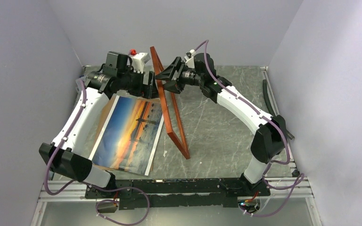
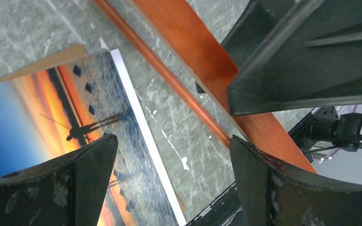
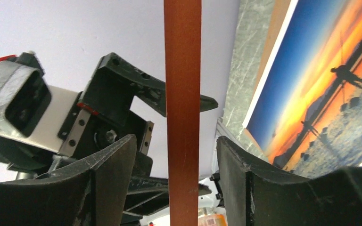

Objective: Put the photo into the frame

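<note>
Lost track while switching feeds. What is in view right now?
photo: one, orange sunset with blue, white border, flat on the table, left of the frame.
backing board: one, tan-brown, under the photo, edges showing.
frame: one, red-orange, standing on edge, tilted, mid-table.
table: one, grey marbled, under everything.
left fingers: two, black, spread apart, at the frame's left side.
right fingers: two, black, spread either side of a frame bar, gaps showing.

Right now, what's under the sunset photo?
A brown backing board peeks out beyond the photo, at its edges. Whatever lies under its middle is covered.
</note>
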Controlling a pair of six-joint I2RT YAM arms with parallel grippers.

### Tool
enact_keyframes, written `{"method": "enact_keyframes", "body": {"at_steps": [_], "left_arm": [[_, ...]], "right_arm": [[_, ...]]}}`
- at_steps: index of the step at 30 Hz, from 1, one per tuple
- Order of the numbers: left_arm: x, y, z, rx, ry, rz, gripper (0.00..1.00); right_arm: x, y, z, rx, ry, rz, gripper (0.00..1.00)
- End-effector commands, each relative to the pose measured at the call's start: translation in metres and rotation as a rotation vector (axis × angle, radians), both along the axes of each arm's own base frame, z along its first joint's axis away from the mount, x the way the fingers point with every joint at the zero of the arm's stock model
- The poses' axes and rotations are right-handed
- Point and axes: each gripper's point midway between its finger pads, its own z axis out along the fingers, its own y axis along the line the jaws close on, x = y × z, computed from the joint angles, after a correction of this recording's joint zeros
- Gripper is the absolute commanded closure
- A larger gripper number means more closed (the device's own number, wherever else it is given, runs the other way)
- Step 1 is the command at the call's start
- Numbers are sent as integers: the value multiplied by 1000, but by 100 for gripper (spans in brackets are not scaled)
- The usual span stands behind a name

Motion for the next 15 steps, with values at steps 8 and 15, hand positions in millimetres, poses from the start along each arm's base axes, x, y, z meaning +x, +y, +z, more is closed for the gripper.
{"method": "enact_keyframes", "body": {"at_steps": [8,15], "left_arm": [[23,-45,24,1,-101,-47,6],[45,-60,21,11,-120,-37,6]], "right_arm": [[6,-54,33,-129,-90,-22,30],[7,-80,25,-296,-133,9,29]]}}
